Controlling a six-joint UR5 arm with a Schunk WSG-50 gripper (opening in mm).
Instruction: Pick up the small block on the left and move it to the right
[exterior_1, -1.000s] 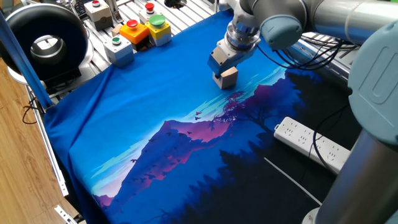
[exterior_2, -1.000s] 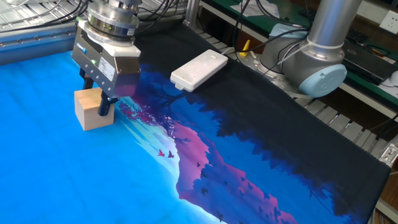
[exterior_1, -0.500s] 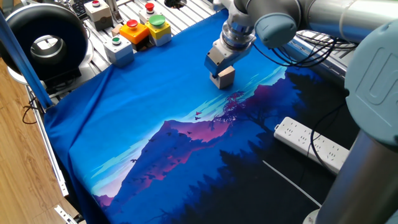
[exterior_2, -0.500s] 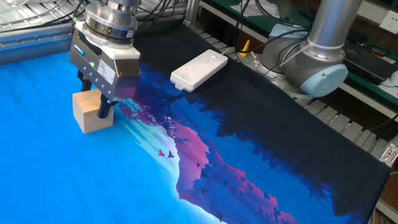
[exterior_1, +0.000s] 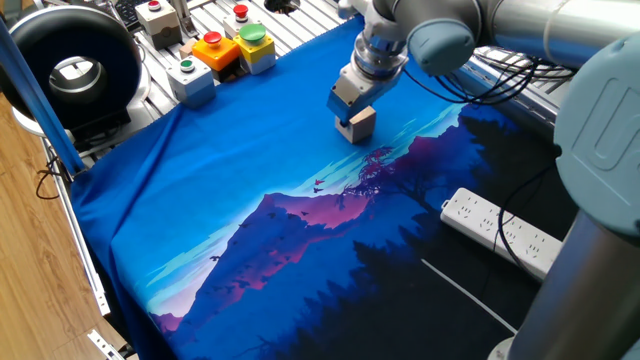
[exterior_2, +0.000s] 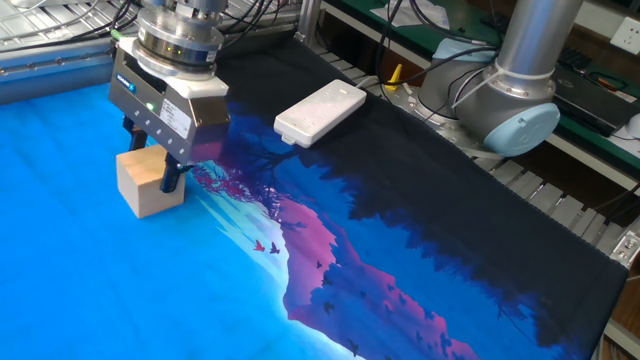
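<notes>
The block (exterior_2: 148, 182), a plain tan wooden cube, sits between the fingers of the claw (exterior_2: 150, 172) on the blue part of the printed cloth (exterior_2: 90, 290) covering the tabletop. In the other fixed view a dark finger (exterior_2: 172, 176) presses the cube's right face and a second finger shows behind its top left edge, so the claw is clamped on the block; whether the cube rests on the cloth or hangs just above it cannot be told. One fixed view shows the same block (exterior_1: 359, 123) under the claw (exterior_1: 352, 118) from farther off, with the fingers mostly hidden by the claw body.

That wider view takes in what the close one misses: grey button boxes (exterior_1: 193, 79) with red, green and orange caps at the cloth's far corner, well apart from the block, a black ring-shaped device (exterior_1: 70, 62) beside them, and the full white power strip (exterior_1: 503, 232) on the dark part of the cloth. The close view shows only that strip (exterior_2: 320, 111) near the claw, plus the arm's grey base joint (exterior_2: 512, 100) beyond the cloth edge.
</notes>
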